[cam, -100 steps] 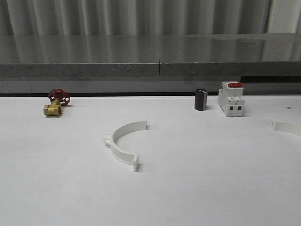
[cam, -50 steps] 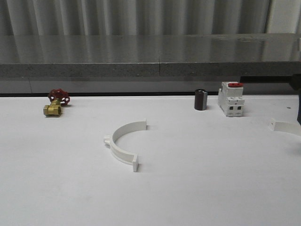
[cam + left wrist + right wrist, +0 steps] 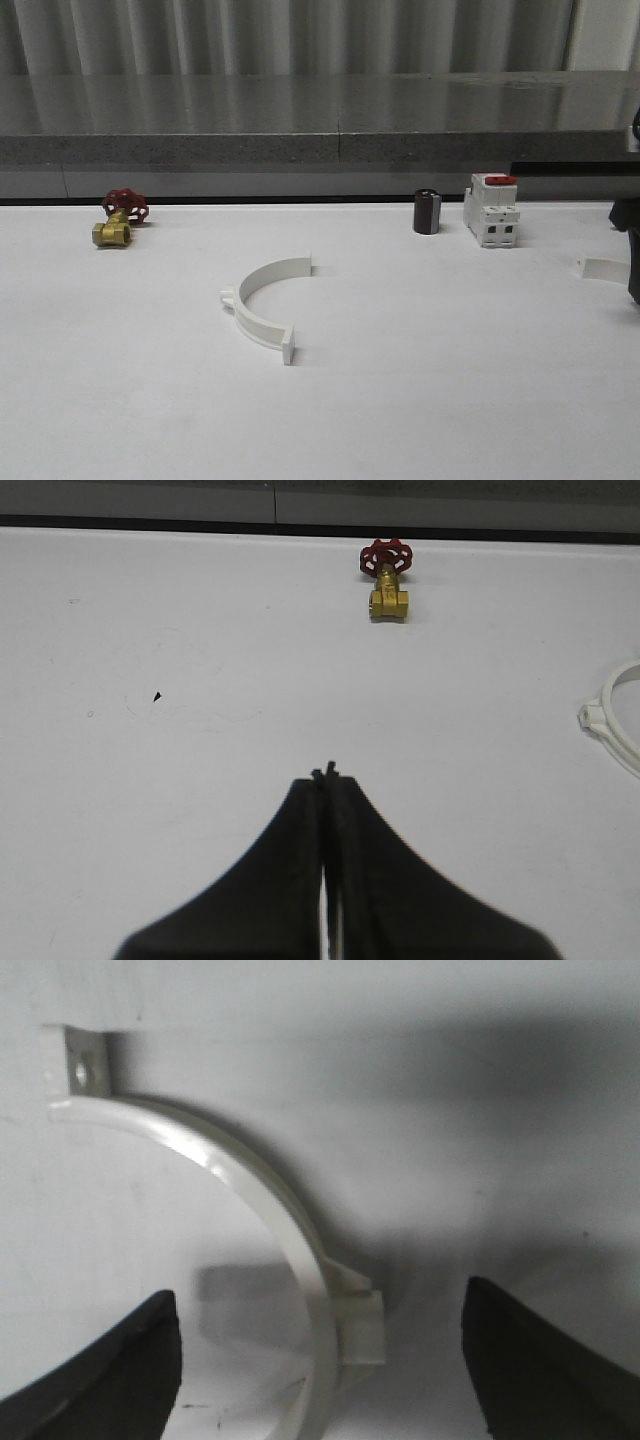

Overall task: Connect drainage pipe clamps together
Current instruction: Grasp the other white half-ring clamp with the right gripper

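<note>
Lying on its edge near the middle of the white table (image 3: 120, 400), one clamp half (image 3: 262, 303) arcs with its hollow facing right, a tab at each end and a small lug on its outer left side. Bare tabletop surrounds it on every side, with wide free room in front and to its right. The other clamp half (image 3: 603, 267) sits far off at the table's right edge, well apart from the first; the dark right gripper (image 3: 633, 255) is directly at it, covering its right end at the frame border. From the right wrist camera, this half (image 3: 250, 1180) curves between the two black fingers (image 3: 100, 1370), which stand wide apart on either side of the band without touching it; the holed end tab and the outer lug are both plain to see.

From the left wrist camera, the left gripper (image 3: 328, 776) has its fingertips pressed together, holding nothing, above open table, with the first half's lug (image 3: 612, 720) just inside that picture's edge.

Along the back edge stand a brass valve (image 3: 118, 221) with a red handwheel at left, and a dark cylinder (image 3: 427, 212) just beside a white breaker (image 3: 491, 211) at right.
</note>
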Available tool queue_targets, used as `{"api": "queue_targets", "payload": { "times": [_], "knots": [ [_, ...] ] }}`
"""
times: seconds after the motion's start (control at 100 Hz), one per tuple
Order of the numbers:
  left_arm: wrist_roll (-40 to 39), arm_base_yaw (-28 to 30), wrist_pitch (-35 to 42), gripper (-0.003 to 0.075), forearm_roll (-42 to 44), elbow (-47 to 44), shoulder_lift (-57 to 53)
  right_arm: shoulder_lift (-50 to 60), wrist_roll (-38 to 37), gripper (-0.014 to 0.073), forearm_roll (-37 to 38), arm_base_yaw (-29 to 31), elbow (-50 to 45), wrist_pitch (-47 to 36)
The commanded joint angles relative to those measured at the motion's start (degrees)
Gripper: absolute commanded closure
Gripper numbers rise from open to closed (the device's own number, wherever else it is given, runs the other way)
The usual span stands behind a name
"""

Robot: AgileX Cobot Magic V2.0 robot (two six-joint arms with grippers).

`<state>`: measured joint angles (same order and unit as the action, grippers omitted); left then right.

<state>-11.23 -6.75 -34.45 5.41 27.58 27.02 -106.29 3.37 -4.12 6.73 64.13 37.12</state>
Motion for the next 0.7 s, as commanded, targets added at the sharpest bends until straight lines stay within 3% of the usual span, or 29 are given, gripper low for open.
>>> {"api": "queue_targets", "payload": {
  "times": [0.0,0.08,0.25,0.32,0.69],
  "knots": [
    [0.05,0.10,4.29,0.0740,-0.25,1.60,0.27,2.33,0.64,0.0041,-0.14,0.44,1.68,-1.00],
    [0.05,0.10,4.29,0.0740,-0.25,1.60,0.27,2.33,0.64,0.0130,-0.14,0.44,1.68,-0.59],
    [0.05,0.10,4.29,0.0740,-0.25,1.60,0.27,2.33,0.64,0.0478,-0.30,0.44,1.68,1.10],
    [0.05,0.10,4.29,0.0740,-0.25,1.60,0.27,2.33,0.64,0.0550,-0.50,0.44,1.68,1.32],
    [0.05,0.10,4.29,0.0740,-0.25,1.60,0.27,2.39,0.51,0.0576,-0.94,0.44,2.07,1.22]
  ]
}}
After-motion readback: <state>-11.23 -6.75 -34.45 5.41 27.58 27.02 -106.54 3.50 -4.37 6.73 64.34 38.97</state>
